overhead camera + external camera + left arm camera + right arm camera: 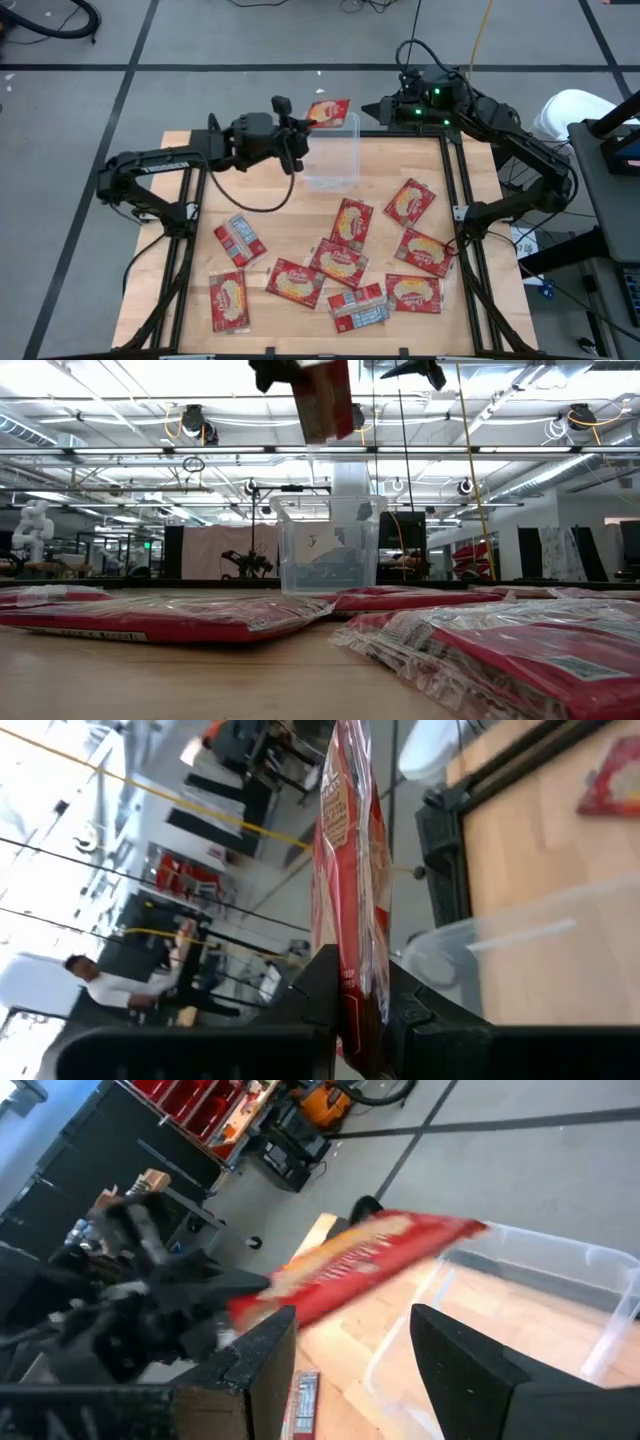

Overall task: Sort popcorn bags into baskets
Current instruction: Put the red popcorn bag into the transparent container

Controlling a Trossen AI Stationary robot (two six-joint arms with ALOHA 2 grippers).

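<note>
A red popcorn bag (328,112) is up in the air over the far rim of the clear plastic tub (332,155), which stands on the table's far middle. My left gripper (300,128) is shut on this bag; the low view shows the bag (322,402) high above the tub (328,545). My right gripper (350,1355) is open and waits just right of the tub's far corner (378,108), facing the held bag (360,1265). Several more bags lie flat on the table, such as one (352,222) near the tub. My left gripper pinches the popcorn bag by its end nearest the arm (352,982), between the two fingers (318,985). The fingers come roughly level from the table's left. The bag is lifted clear and reaches out past the fingertips (345,820), standing on edge and tilted, over the tub's far rim.
Several bags lie scattered over the near half of the table, some overlapping (337,262), two with their grey-white backs up (240,238), (358,308). Dark frame rails run along both table sides (462,210). Beyond the table a person (105,988) shows in the room.
</note>
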